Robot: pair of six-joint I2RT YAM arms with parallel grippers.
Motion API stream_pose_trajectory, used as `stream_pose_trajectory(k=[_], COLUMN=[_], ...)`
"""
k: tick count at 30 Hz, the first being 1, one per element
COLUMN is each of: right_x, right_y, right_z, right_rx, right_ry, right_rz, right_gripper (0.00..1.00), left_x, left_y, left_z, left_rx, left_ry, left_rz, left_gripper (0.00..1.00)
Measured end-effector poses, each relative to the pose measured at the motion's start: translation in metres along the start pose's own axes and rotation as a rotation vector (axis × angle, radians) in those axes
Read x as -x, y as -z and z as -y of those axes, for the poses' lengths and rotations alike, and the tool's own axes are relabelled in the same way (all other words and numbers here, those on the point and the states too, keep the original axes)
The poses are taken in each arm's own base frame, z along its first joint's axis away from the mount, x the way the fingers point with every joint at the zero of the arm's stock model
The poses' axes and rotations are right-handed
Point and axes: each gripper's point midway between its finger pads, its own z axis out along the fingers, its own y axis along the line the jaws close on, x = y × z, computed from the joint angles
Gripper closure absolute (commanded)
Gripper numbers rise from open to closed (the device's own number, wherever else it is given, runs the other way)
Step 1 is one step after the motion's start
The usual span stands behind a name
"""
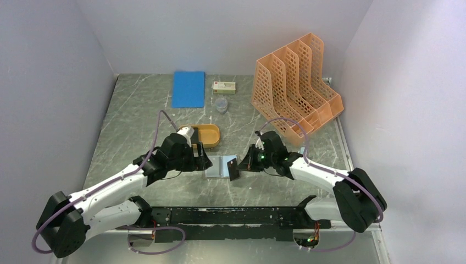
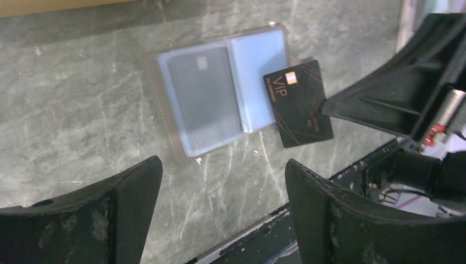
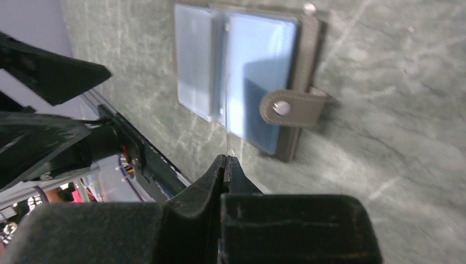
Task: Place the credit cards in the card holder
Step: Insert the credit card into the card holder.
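The holder point(image 1: 217, 166) lies open flat on the counter point(image 1: 137, 121), midway between the two arms, pale blue pockets up. Its brown strap point(image 3: 290, 106) with a snap sticks out from one long edge. One pocket already has a sleeved card point(image 2: 204, 99) in it, grey behind the clear plastic.

The right fingers point(image 3: 226, 168) are pinched tight on a corner of the card point(image 2: 298, 110), a black one with "VIP" printed on it. The card sits at the holder's 3 o'clock edge in the top view, one corner overlapping the blue pocket. It is tilted rather than flat (the right wrist camera sees it as a thin line, edge-on). I cannot tell whether it touches the holder.

The left fingers point(image 1: 202, 159) stand wide apart, holding nothing, just beside the holder at its 9 o'clock.

A tray point(image 1: 207, 135) sits at 11 o'clock from the holder. Further back are a notebook point(image 1: 188, 89) at 11 o'clock, a cup point(image 1: 221, 104) and a box point(image 1: 224, 85) at 12, and a rack point(image 1: 297, 91) at 1 o'clock.
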Motion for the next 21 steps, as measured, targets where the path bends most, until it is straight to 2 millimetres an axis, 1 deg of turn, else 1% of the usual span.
stream_pose_trajectory(k=[5, 11, 14, 21], right_x=[0.009, 0.016, 0.017, 0.013], right_y=[-0.008, -0.015, -0.02, -0.033], right_z=[-0.013, -0.021, -0.021, -0.013], right_rx=[0.072, 0.12, 0.132, 0.127], right_ry=[0.013, 0.016, 0.01, -0.02], right_rz=[0.018, 0.04, 0.044, 0.023], right_gripper=[1.0, 1.0, 1.0, 1.0], left_x=[0.003, 0.005, 0.006, -0.003], left_y=[-0.015, -0.022, -0.023, -0.03], left_z=[-0.012, -0.025, -0.031, -0.046], left_rx=[0.087, 0.165, 0.199, 0.267], left_ry=[0.026, 0.062, 0.082, 0.112], left_rz=[-0.005, 0.018, 0.027, 0.007], left_gripper=[0.23, 0.29, 0.33, 0.36])
